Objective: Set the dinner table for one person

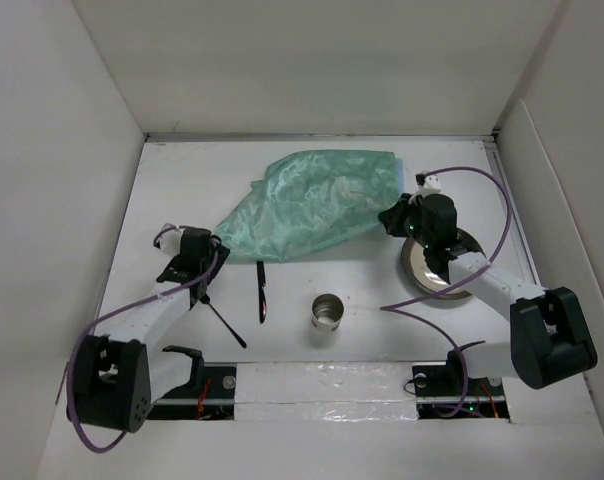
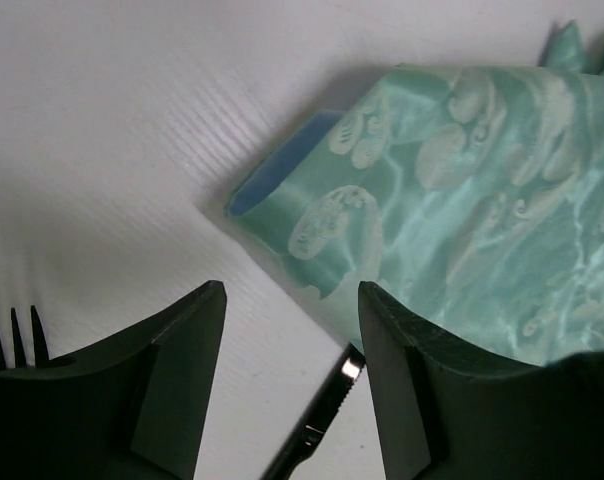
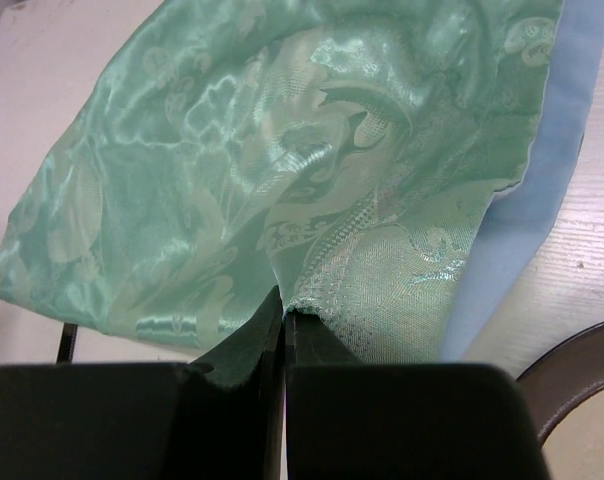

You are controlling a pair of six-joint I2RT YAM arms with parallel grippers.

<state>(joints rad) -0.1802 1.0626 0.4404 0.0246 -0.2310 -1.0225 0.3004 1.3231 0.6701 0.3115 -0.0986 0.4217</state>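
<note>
The right arm (image 1: 487, 283) pinches its jaws shut on the crumpled mint-green mat (image 1: 312, 205), which lies mid-rear on the white walled counter (image 1: 182, 190). The left arm (image 1: 152, 315) holds its jaws apart and empty beside the mat's near corner. The right arm half hides a brown-rimmed cream plate (image 1: 414, 268).

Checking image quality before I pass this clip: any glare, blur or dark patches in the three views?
Top external: even, soft light, only faint shadows, mild sheen on the green cloth. Left wrist: the left gripper is near-black with little detail; the cloth is reasonably sharp. Right wrist: bright glare streaks on the cloth; the right gripper, up close, is dark and soft-edged.
</note>
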